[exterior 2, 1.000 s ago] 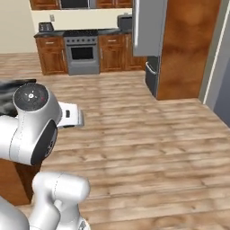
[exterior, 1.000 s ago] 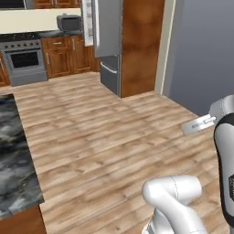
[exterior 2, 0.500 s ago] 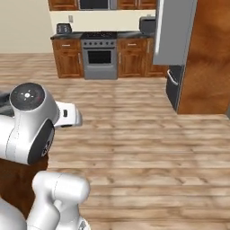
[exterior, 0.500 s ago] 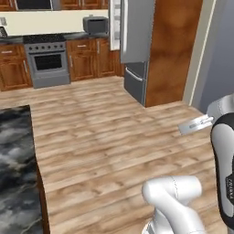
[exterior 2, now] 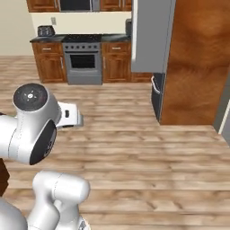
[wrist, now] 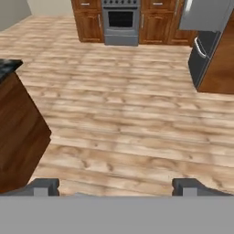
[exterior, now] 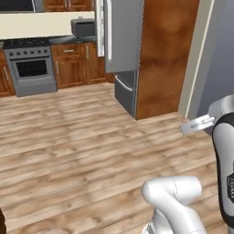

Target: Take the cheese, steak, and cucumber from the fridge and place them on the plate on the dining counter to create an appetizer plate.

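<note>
Pincer is spread wide, nothing btwn the two dark tips at the bottom of the hand view; it looks out over bare wood-plank floor.

Fridge stands ahead, right of centre in the left base view, w/ both grey upper doors swung out into the room (far one's white inner side and near one's bar handle showing) and a grey lower drawer w/ its own bar handle below. A tall reddish-brown wood panel sits just beside it on the right. Fridge interior can't be seen from here.

Dining worktop: just its corner at left of the hand view, dark marbled top over a reddish-brown base.

Back wall: steel oven range btwn wood cabinets, toaster on the far worktop. White arm rises lower left in the right base view.
</note>
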